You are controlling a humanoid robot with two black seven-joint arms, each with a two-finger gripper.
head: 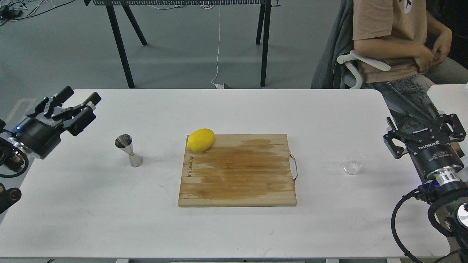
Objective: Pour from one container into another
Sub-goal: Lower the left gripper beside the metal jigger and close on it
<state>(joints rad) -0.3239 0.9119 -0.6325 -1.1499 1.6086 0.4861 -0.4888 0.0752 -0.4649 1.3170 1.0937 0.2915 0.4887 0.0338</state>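
Beside right gripper [425, 132]: glass cup [354, 163]

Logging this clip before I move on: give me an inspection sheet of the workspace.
Surface: white table, no spills seen.
Job's things: glass cup upright, right of the board; steel jigger upright, left of it.
Clutter: wooden cutting board at centre, lemon on its far-left corner.
Hands: left hand open, right hand open, both empty.
Cables: white cable on the floor behind.
Surroundings: seated person, black table legs.
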